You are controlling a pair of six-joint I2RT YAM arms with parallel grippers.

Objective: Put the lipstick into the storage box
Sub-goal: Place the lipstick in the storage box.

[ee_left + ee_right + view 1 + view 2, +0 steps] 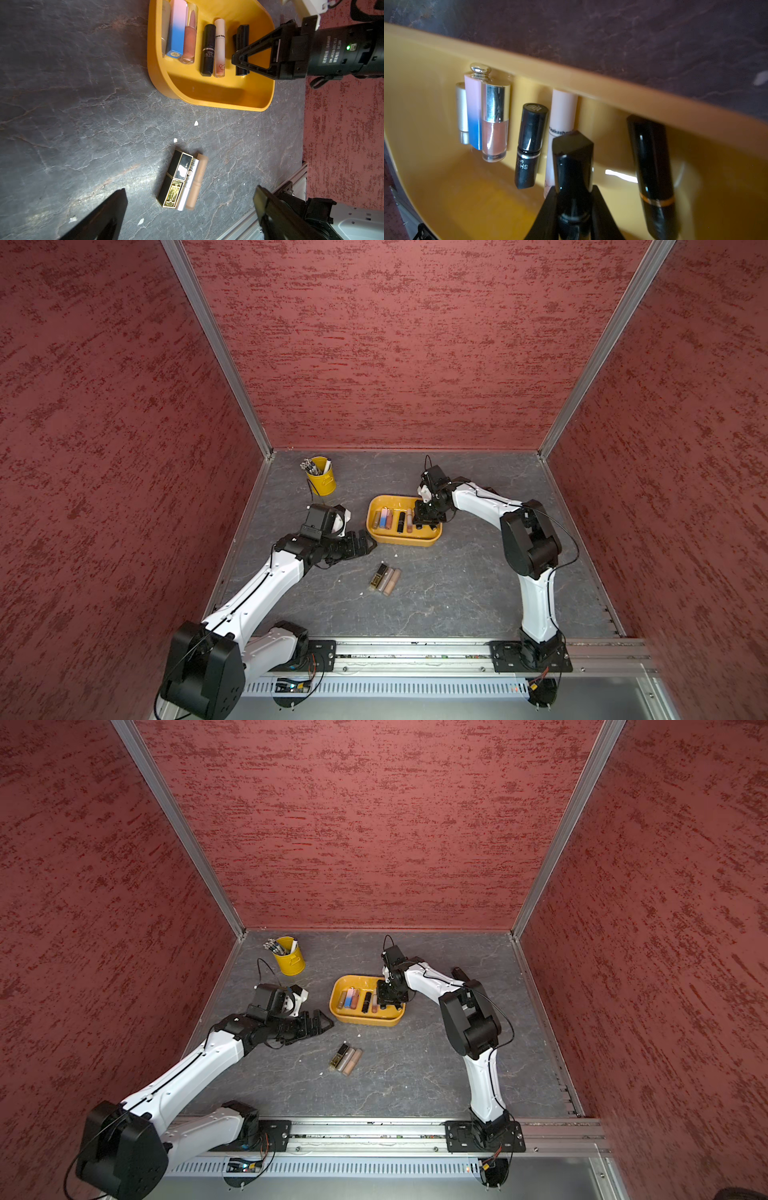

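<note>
The right gripper (427,523) is pointing down into the storage box (419,540), clamping a black lipstick (572,162); the left gripper (368,545) is hovering alongside, gaping, empty.

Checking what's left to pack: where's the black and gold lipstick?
In both top views the black and gold lipstick lies on the table, slightly left of centre, on the robot's side of the storage box, touching a pale tube.
</note>
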